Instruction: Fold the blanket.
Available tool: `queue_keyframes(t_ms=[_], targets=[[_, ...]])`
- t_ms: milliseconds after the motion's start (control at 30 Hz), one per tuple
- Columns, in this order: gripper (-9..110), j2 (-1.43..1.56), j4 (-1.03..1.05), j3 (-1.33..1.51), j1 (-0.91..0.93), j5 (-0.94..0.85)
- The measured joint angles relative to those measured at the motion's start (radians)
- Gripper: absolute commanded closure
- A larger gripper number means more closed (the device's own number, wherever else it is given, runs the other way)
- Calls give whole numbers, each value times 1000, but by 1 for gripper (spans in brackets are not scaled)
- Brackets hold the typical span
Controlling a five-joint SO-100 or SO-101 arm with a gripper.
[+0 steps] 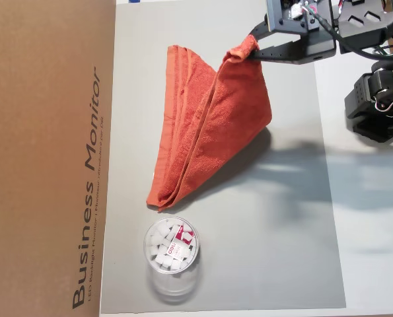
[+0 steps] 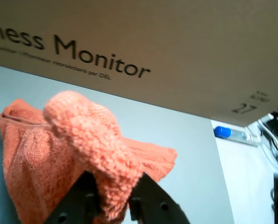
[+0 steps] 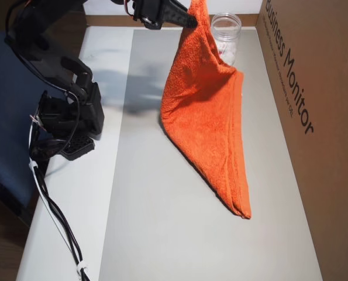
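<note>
Orange-red terry, the blanket point(image 1: 209, 132), hangs as a tent because your gripper point(image 1: 248, 51) at the upper right of an overhead view has closed on one corner, lifting it; the opposite edge trails, probably resting, on the grey mat point(image 1: 282, 251).

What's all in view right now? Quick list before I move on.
blanket: one, orange-red, one corner lifted, the rest draped down to the mat
cup: one, clear, holding white bits, on the mat near the blanket's low end
mat: one, grey, under blanket and cup
box: one, brown cardboard, printed "Business Monitor", along the mat's edge
cables: black, trailing over the white table
gripper: one, black, pinching the blanket's raised corner
arm: one, black, beside the mat
</note>
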Motion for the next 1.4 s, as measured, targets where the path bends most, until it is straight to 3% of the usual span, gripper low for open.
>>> queue_keyframes(t_ms=[367, 1233, 1400], targets=[[102, -195, -20, -71, 132, 48], [102, -799, -624, -150, 367, 114], [102, -899, -681, -209, 373, 207]])
